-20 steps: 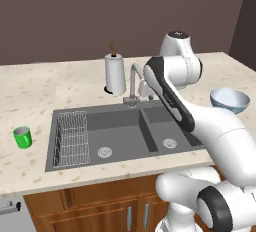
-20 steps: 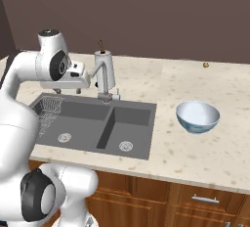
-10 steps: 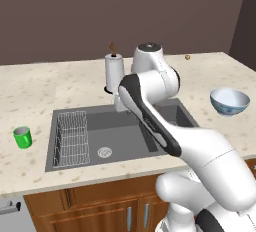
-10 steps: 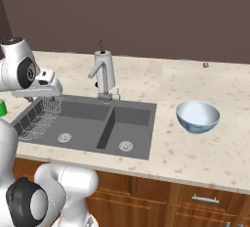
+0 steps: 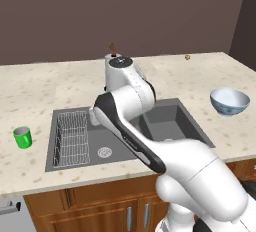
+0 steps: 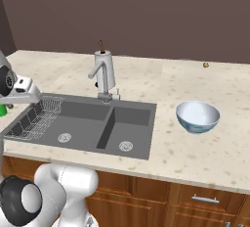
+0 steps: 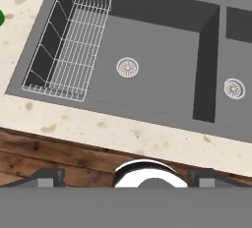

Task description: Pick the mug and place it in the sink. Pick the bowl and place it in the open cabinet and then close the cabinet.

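Mug (image 5: 22,137) sat upright on the surface (image 5: 40,86) left of the sink (image 5: 165,121), untouched. Gripper (image 7: 127,177) was spread wide, empty, above the sink's left basin. Risk: a fast sideways approach could tip the mug. Bowl (image 5: 229,101) stood far right; behind, a plain brown wall (image 5: 125,11).
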Tool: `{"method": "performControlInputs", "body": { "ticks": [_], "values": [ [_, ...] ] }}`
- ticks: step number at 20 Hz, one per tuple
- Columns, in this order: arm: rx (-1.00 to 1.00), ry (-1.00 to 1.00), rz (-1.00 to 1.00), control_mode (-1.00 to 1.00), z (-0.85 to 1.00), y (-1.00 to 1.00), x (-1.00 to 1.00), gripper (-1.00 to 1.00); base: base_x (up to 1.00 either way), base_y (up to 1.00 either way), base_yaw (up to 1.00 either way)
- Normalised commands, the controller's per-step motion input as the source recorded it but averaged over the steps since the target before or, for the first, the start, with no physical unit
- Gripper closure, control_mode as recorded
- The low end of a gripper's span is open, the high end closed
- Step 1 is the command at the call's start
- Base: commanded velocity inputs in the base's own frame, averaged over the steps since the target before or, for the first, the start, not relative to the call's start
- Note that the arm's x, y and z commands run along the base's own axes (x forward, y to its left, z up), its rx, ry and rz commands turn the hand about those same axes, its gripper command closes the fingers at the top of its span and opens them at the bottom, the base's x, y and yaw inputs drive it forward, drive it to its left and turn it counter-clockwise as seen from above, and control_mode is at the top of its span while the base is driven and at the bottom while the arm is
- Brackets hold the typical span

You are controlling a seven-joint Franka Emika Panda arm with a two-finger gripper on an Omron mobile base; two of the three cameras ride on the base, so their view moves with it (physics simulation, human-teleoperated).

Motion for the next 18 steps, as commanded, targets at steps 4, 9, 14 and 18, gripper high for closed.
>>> {"method": "performControlInputs", "body": {
  "ticks": [4,9,14,18],
  "values": [
    [-0.01,0.01,0.07,-1.00,-0.24,0.61,0.00,-1.00,0.00,0.00,0.00],
    [0.00,0.00,0.10,-1.00,-0.18,0.59,0.06,-1.00,0.00,0.00,0.00],
    [0.04,0.00,0.11,-1.00,-0.22,0.32,0.04,-1.00,0.00,0.00,0.00],
    [0.06,0.00,0.10,-1.00,-0.34,0.32,0.16,-1.00,0.00,0.00,0.00]
  ]
}}
